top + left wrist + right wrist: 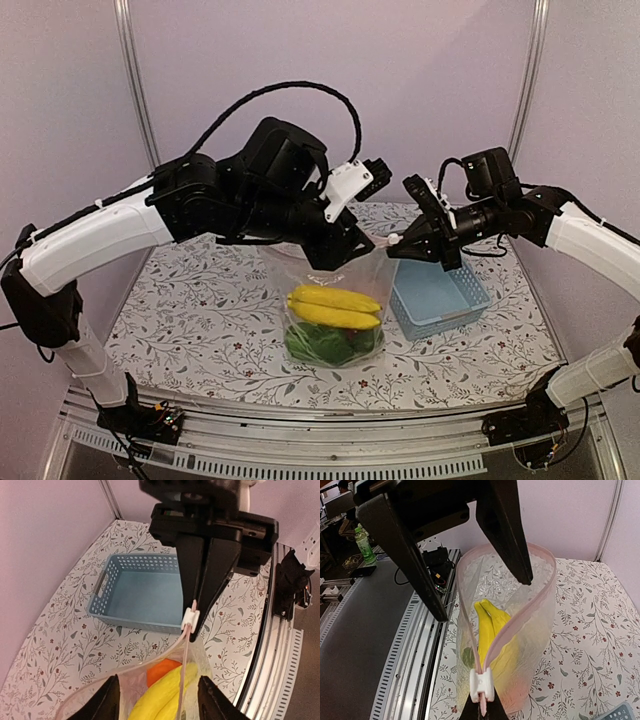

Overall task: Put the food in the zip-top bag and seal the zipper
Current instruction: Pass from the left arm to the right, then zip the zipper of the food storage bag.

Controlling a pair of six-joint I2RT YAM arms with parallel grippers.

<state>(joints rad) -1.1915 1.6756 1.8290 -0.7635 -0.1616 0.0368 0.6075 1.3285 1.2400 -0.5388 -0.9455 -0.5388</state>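
The clear zip-top bag (335,285) hangs upright over the table's middle, its mouth gaping. Inside it lie yellow bananas (335,305), green pieces (320,343) and an orange (162,670). The pink zipper (520,615) runs along both lips and meets at a white slider (481,685). My right gripper (483,711) is shut on the zipper's end just behind that slider. My left gripper (160,702) is open. Its fingers (415,565) straddle the slider end of the mouth without pinching it.
A light-blue basket (425,322) stands on the floral tablecloth right of the bag, under my right arm. A metal rail (330,440) runs along the table's near edge. Pale walls and upright posts close in the back.
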